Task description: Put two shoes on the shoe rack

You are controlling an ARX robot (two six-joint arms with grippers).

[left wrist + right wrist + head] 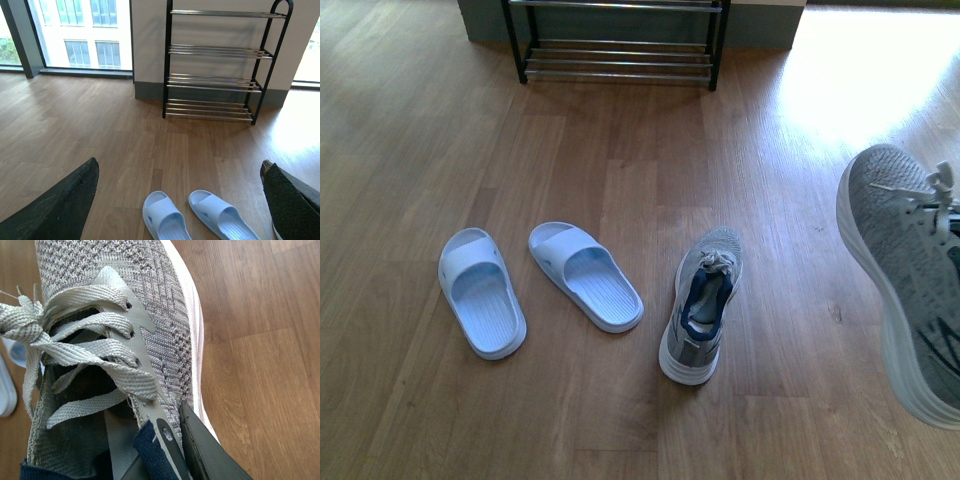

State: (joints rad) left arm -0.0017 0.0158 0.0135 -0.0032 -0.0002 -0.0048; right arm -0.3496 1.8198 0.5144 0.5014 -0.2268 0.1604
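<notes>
Right end effector (170, 440): clamped on the side wall of a grey knit sneaker (910, 280) near its navy-lined opening. One dark finger (210, 455) presses the outer knit just above the white sole, and the opposite finger is hidden inside the shoe. The held sneaker hangs clear of the wooden floor (620, 180) at the right edge of the front view, tilted, toe away from the robot, flat pale laces loosely knotted.

A second sneaker (703, 305) stands on the floor, toe towards the shoe rack (215, 51). Near it on the left lie a pale blue moulded slide (585, 275) and its partner slide (480, 292).

Left end effector (179, 165): fingers wide apart, gripping nothing, facing the rack.

The rack has black side frames rounded at the top and four tiers of chrome rods, and it stands against the far wall.
</notes>
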